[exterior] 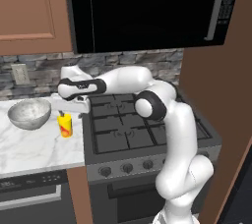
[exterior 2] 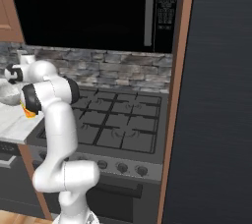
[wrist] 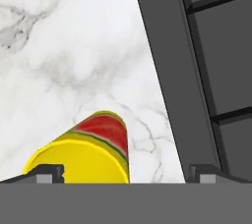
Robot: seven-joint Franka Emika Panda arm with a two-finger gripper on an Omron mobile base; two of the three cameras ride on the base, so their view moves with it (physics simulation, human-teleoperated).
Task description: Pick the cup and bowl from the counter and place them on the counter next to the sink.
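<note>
Pincer (wrist: 125,173) positioned directly above the cup (exterior: 65,125), jaws spread to their widest and gripping nothing; in the hand view the two fingertips (wrist: 47,173) stand apart, one over the near edge of the cup's rim, the other over the stove's dark edge. The cup stands upright on the worktop (exterior: 34,147), just beside the stove's left edge. The bowl (exterior: 29,113) rests on the same worktop, to the cup's left and slightly farther back, near but apparently not touching it.

Likely hazards. The cup sits off-centre between the fingers, so one finger coming down could land on the rim instead of clearing it, tipping the cup or pushing it sideways. A tipped cup would probably roll toward the bowl or against the raised stove edge. The other finger descends over the stove frame and may catch on it. The sink lies outside these views, so the carry will probably need the base to drive.

Count: one cup, one bowl, one stove, one pincer with two fingers.
</note>
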